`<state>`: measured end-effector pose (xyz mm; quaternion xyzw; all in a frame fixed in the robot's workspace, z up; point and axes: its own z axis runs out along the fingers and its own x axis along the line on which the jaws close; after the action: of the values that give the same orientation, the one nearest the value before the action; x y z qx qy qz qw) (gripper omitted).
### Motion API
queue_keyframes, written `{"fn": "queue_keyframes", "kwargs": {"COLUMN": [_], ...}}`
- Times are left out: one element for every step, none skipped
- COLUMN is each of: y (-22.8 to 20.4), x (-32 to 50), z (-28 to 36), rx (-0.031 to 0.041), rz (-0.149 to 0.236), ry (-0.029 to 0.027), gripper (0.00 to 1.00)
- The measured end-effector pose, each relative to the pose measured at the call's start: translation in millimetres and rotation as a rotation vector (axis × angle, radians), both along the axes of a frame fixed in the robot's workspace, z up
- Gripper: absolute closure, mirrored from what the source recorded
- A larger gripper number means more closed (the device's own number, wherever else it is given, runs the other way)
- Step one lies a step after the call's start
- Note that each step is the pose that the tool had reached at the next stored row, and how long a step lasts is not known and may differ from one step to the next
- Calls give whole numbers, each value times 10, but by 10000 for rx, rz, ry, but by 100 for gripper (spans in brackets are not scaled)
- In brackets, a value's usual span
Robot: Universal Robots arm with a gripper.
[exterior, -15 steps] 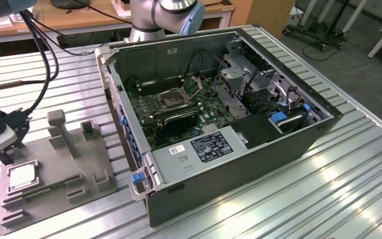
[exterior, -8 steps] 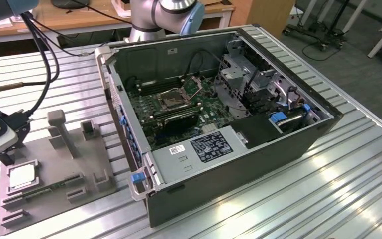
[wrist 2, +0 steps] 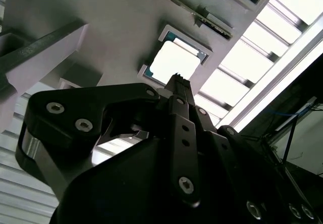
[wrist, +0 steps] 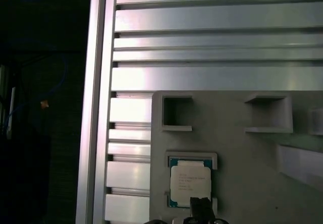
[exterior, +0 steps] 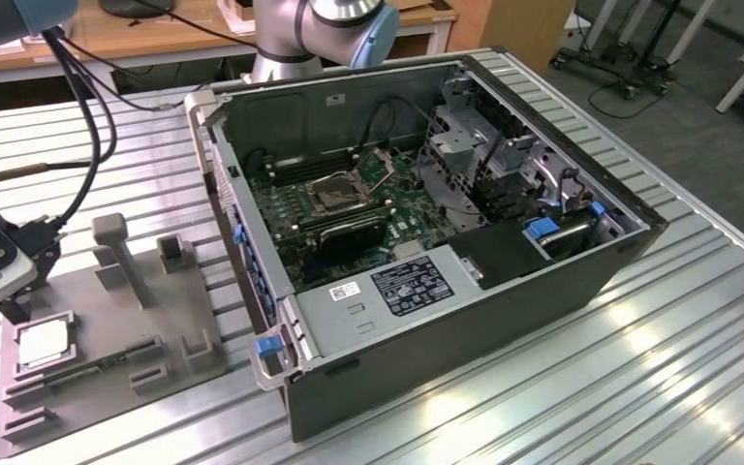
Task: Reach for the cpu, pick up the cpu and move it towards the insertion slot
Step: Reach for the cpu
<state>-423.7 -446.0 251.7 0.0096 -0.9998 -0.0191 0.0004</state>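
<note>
- Cpu [exterior: 43, 341] lies flat in a square pocket of the grey fixture [exterior: 127, 334], silvery face up, at the exterior view's left.
- Both wrist views look straight at it: the cpu [wrist 2: 174, 61] [wrist: 188, 182] sits squarely in its raised frame, with a thin blue-green edge showing around the metal lid.
- And right there is the gripper [exterior: 13, 312], hovering at the chip's edge on the exterior view's left. The fingers are drawn together into one narrow dark tip with nothing between them.
- In both wrist views that tip [wrist 2: 177, 77] [wrist: 200, 203] overlaps the rim of the cpu. Whether it touches the chip cannot be told.
- Around the chip, the fixture carries empty rectangular pockets [wrist: 176, 112] and one upright post [exterior: 113, 254].
- The fixture rests on the ribbed aluminium table [exterior: 631, 378].
- Over to the exterior view's right, well apart from the chip, stands the open computer case [exterior: 476, 320].
- Inside it is the insertion slot [exterior: 336, 194], a silvery frame with a dark centre on the green board.
- Behind the case rises the arm [exterior: 314, 24], and a black cable [exterior: 88, 126] hangs down towards the wrist.
</note>
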Motion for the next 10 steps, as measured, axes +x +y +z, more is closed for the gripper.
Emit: {"fn": "queue_keyframes", "kwargs": {"y": [0, 0, 0, 0, 0, 0, 0, 0, 0, 0], "x": [0, 0, 0, 0, 0, 0, 0, 0, 0, 0], "z": [-8, -11, -11, -11, -12, -12, -13, -17, -22, -27], "rx": [1, 0, -1, -2, -1, -1, 0, 0, 1, 0], "rz": [0, 0, 0, 0, 0, 0, 0, 0, 0, 0], "ry": [-1, 0, 2, 2, 2, 1, 0, -1, -4, -2], "gripper": [90, 90, 90, 90, 90, 90, 90, 90, 90, 90]}}
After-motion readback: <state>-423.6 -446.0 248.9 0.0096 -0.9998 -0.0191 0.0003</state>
